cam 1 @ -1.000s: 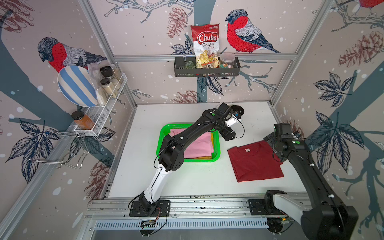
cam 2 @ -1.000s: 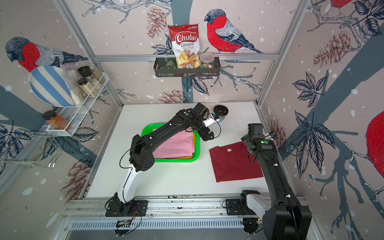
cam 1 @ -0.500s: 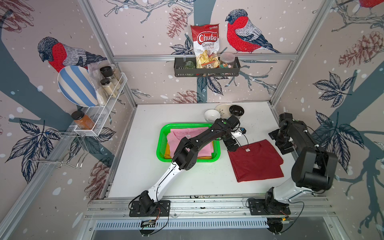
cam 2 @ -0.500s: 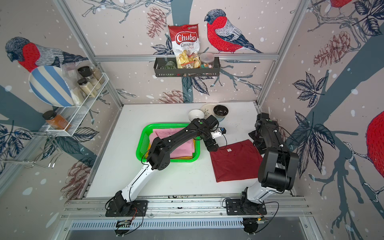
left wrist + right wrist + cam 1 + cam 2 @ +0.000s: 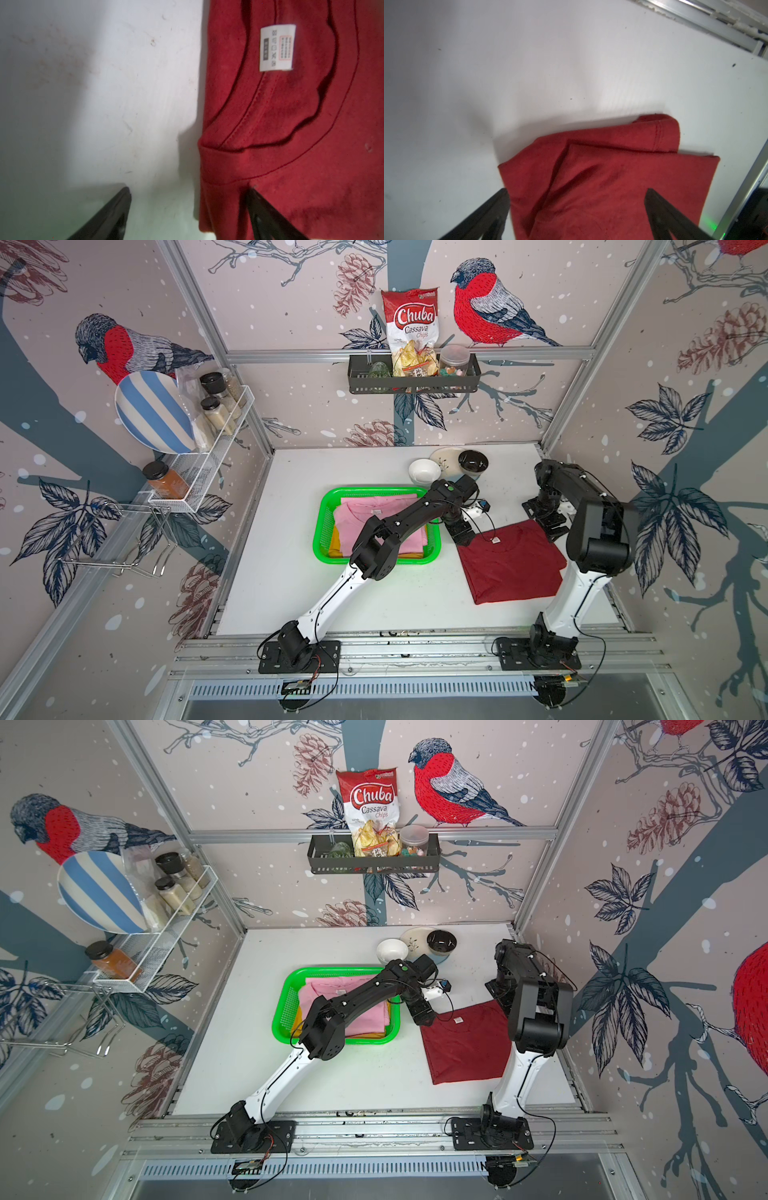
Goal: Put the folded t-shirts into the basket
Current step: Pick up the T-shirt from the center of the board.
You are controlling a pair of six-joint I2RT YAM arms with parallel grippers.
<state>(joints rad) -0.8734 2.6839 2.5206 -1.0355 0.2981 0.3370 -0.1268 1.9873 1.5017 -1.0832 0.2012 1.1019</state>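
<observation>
Red cloth now lies between the jaws of both pincers. The left pincer (image 5: 188,188) has come down to one collar-end corner of the dark red t-shirt (image 5: 513,562), near the neck label (image 5: 276,47). Its jaws stand apart, one over bare table (image 5: 83,104) and one over the cloth. The right pincer (image 5: 576,190) has swung to the other corner at that end, jaws also apart, with nothing clamped. Beyond the left pincer, away from the shirt, the green basket (image 5: 322,526) already holds the pink t-shirt (image 5: 353,516) over the mustard yellow t-shirt (image 5: 334,545). I judge that only this last shirt remains and a two-handed grasp is about to begin.
</observation>
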